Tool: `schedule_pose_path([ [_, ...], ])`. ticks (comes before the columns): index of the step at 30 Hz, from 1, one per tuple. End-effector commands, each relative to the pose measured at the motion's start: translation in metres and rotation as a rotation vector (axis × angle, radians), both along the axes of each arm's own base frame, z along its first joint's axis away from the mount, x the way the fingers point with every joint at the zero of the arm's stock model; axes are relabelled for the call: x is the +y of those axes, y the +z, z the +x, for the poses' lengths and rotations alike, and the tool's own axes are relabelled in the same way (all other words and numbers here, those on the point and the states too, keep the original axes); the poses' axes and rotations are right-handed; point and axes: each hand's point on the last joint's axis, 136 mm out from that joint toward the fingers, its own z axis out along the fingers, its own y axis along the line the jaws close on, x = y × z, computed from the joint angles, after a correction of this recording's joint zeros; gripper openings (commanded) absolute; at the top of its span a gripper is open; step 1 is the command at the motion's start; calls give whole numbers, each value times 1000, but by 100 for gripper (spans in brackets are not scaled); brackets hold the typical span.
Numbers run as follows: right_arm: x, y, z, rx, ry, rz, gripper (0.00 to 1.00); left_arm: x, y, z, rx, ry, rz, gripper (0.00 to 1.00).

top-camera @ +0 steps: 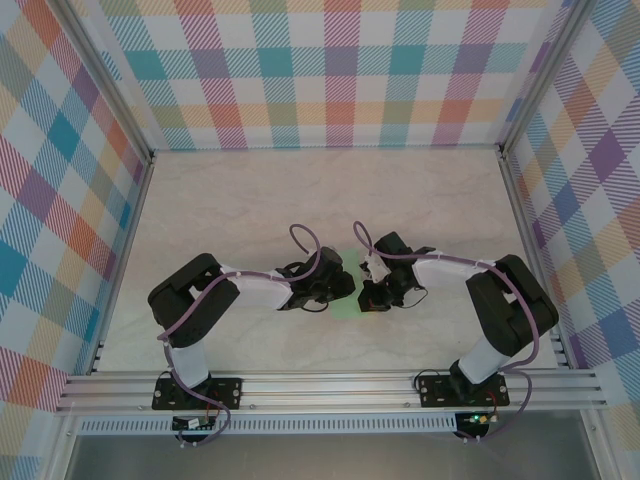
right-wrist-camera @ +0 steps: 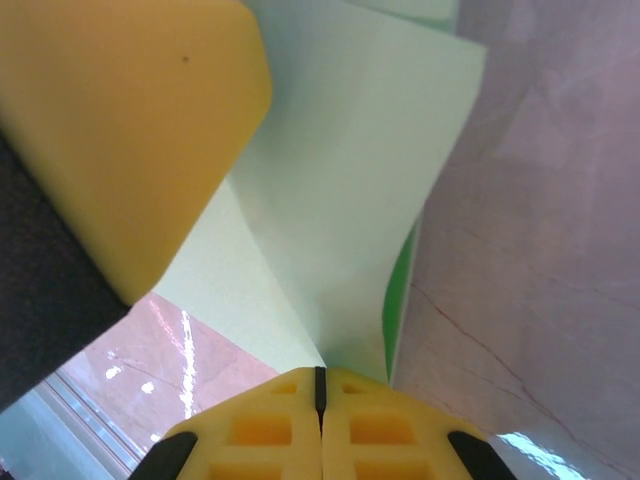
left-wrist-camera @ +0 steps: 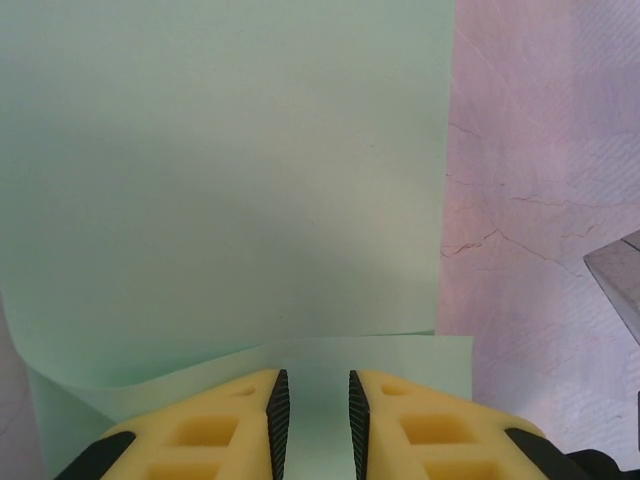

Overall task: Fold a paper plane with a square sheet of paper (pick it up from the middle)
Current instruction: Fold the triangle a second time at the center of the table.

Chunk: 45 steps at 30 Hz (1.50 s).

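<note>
Paper (left-wrist-camera: 220, 180), pale green and partly folded, sits on the tabletop (left-wrist-camera: 540, 150), with your right end effector (right-wrist-camera: 320, 385) clenched on its fold and your left end effector (left-wrist-camera: 316, 400) slightly parted over its near edge.

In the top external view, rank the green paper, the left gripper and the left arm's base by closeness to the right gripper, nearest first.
1. green paper: at the right gripper itself, lying between the two grippers.
2. left gripper: just across the paper, to the left.
3. left arm's base: far off, at the near-left table edge.
</note>
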Motion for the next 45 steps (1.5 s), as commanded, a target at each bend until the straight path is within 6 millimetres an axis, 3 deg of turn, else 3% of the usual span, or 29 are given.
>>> schedule_pose_path([
  [1,-5,-4,4,-4,8,-35,5,12,-13,-11,16,10,58,26],
  [14,-23,-20,9,0,-47,-156,6,3,-11,-4,9,-9,69,26],
  [24,-28,-19,-21,118,-71,-102,8,8,-14,-5,14,5,88,26],
  [32,-35,-13,-27,142,-115,-86,9,7,-16,-5,18,0,90,26],
  [38,-47,-21,-34,173,-161,-113,9,6,-14,-5,15,-4,88,26],
  [40,-46,-13,-28,142,-172,-98,9,6,-13,-5,15,-7,87,26],
  [45,-23,35,-3,-8,-175,76,10,3,-9,-4,9,-12,77,26],
])
